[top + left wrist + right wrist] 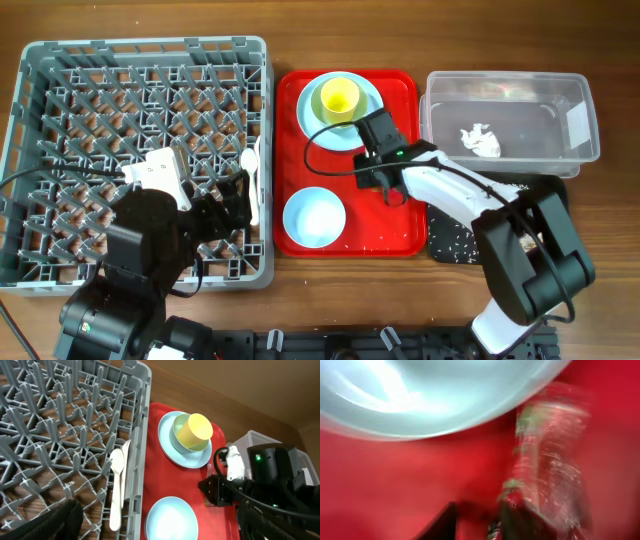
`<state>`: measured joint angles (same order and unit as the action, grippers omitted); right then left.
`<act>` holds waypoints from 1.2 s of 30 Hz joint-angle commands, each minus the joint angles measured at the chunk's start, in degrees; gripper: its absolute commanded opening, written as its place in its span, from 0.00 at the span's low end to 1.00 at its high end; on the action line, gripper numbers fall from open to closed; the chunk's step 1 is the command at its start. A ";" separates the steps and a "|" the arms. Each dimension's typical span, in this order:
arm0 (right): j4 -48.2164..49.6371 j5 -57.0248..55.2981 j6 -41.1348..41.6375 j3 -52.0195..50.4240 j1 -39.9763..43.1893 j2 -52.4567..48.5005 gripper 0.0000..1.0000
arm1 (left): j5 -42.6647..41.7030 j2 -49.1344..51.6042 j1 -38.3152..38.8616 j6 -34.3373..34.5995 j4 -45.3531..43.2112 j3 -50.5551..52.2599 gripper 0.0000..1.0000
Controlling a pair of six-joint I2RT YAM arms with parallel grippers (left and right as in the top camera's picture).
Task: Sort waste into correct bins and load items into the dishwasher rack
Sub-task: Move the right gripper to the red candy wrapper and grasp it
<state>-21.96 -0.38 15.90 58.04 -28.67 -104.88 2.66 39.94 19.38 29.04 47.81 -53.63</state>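
Note:
The red tray holds a light-blue plate with the yellow-green cup on it, and a light-blue bowl at its front. My right gripper is low over the tray, right of the plate. In the blurred right wrist view its fingers are nearly together at the foot of the red snack wrapper. My left gripper is open over the grey rack. The white spoon and fork lie in the rack's right edge. The white napkin lies in the clear tub.
The black tray with pale crumbs sits in front of the tub, partly under my right arm. A few white specks lie on the red tray's front edge. The rack fills the left of the table.

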 commanded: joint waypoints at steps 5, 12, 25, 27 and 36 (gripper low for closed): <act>-2.80 14.64 -3.34 1.38 0.74 12.13 0.04 | -0.02 -0.04 -0.26 0.15 -0.13 -0.87 1.00; -9.64 4.61 0.83 1.18 3.50 28.44 0.20 | -0.02 -0.04 -0.26 0.15 -0.13 -0.87 1.00; -3.10 0.90 8.44 -6.88 3.34 4.22 0.52 | -0.02 -0.04 -0.26 0.15 -0.13 -0.87 1.00; -0.76 3.32 8.07 -6.88 3.34 0.26 0.51 | -0.02 -0.04 -0.26 0.15 -0.13 -0.87 1.00; -0.13 3.85 11.26 -5.86 3.34 0.59 0.50 | -0.02 -0.04 -0.26 0.15 -0.13 -0.87 1.00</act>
<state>-20.69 1.78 23.46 53.93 -25.23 -101.69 2.66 39.94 19.38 29.04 47.81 -53.63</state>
